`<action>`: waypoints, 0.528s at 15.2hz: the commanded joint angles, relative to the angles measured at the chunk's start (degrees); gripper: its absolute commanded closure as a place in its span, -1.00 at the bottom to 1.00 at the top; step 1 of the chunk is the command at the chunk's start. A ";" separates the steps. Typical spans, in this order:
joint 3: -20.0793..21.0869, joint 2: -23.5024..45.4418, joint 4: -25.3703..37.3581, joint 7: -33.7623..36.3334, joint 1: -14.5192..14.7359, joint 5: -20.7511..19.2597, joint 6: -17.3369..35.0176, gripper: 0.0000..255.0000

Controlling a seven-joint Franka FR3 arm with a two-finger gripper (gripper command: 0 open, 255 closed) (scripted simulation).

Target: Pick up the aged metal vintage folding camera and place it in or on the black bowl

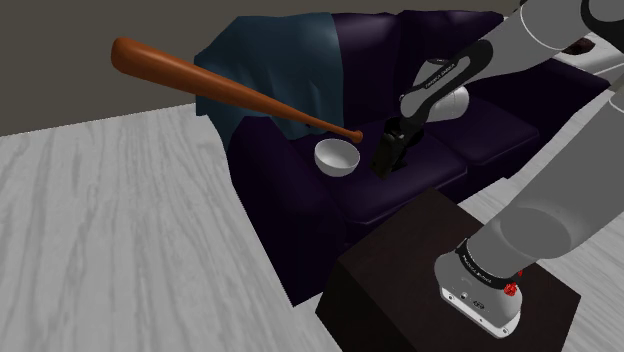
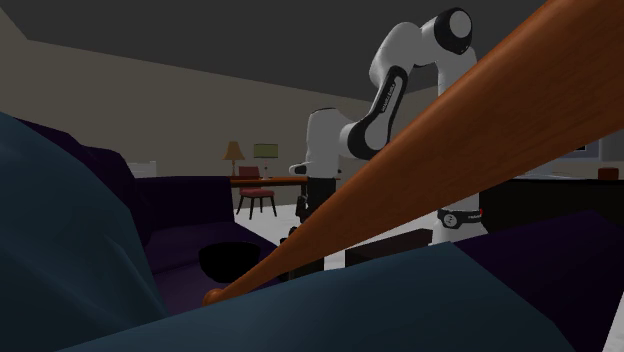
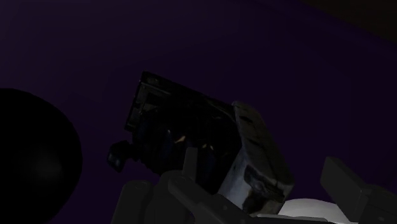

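Jaws straddle the tilted folding camera (image 3: 191, 137) over the purple sofa seat (image 3: 254, 51); can't tell if they're clamped on it or loose. Right beside them sits the black bowl (image 3: 32, 159). If the hold's weak or off-centre, the camera could slip out short of the bowl.

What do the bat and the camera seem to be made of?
Bat: apparently varnished wood, reddish brown with a soft shine along its length. Camera: likely old metal; its body is dark, and one pale grey panel looks scuffed and blotchy, but the dim light leaves it uncertain.
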 commanded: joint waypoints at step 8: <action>0.00 0.00 -0.01 -0.01 0.00 0.00 0.01 1.00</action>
